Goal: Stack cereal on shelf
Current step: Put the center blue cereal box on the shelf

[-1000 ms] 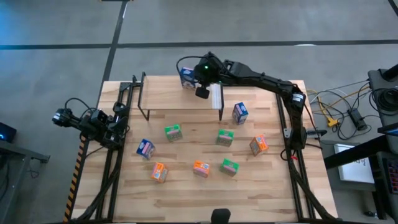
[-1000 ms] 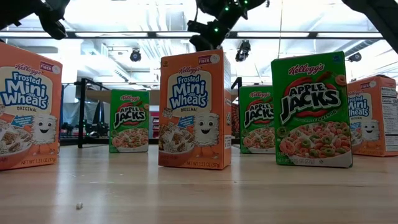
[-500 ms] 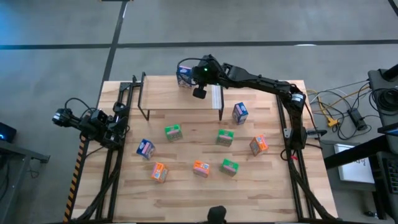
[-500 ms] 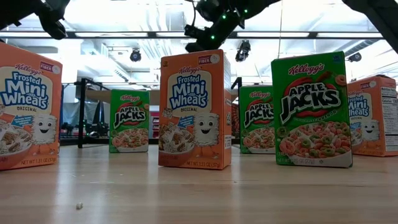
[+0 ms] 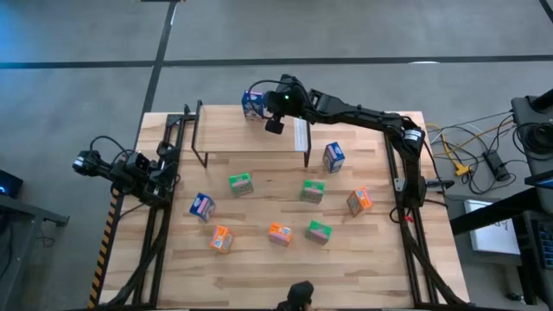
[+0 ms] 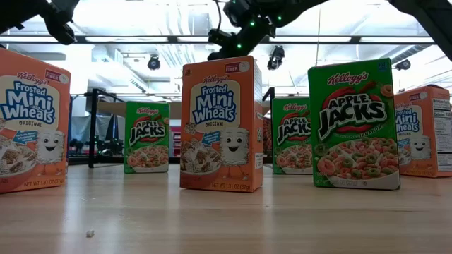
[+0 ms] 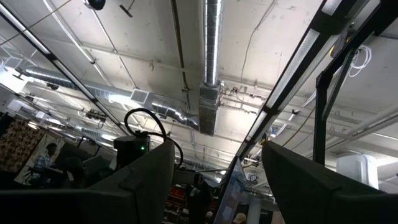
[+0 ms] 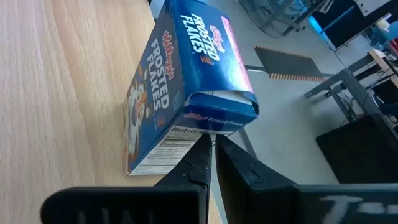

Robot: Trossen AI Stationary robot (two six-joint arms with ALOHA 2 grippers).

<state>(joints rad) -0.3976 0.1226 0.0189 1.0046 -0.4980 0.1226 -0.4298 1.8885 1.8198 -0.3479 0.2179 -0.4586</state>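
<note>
My right gripper (image 5: 263, 111) reaches over the far middle part of the shelf (image 5: 233, 138), shut and touching a blue cereal box (image 5: 251, 104) (image 8: 180, 93) at the shelf's far edge. It also shows at the top of the low view (image 6: 220, 44). Two more blue boxes (image 5: 201, 206) (image 5: 333, 156), three green ones (image 5: 240, 182) (image 5: 313, 191) (image 5: 319, 231) and three orange ones (image 5: 221, 239) (image 5: 278, 233) (image 5: 359, 201) stand on the tabletop. My left gripper (image 7: 217, 162) (image 5: 162, 168) waits open at the table's left edge, pointing up at the ceiling. My right gripper pushes against the blue box's near end (image 8: 208, 132) with its two shut fingertips (image 8: 198, 155), holding nothing. The fingers come from the table's right, slanting slightly down, in line with the box's length. The box rests on the shelf board.
The shelf has thin black legs (image 5: 199, 134) (image 5: 307, 147) and a pale strip (image 5: 301, 134) at its right end. Beyond the box the table ends and grey floor (image 8: 280, 87) begins. In the low view, boxes (image 6: 219, 123) (image 6: 353, 123) stand close to the camera.
My right gripper has gone a little toward the table's far left corner pushing the blue box and has tipped slightly upward. The box has moved with it along the shelf's far edge.
</note>
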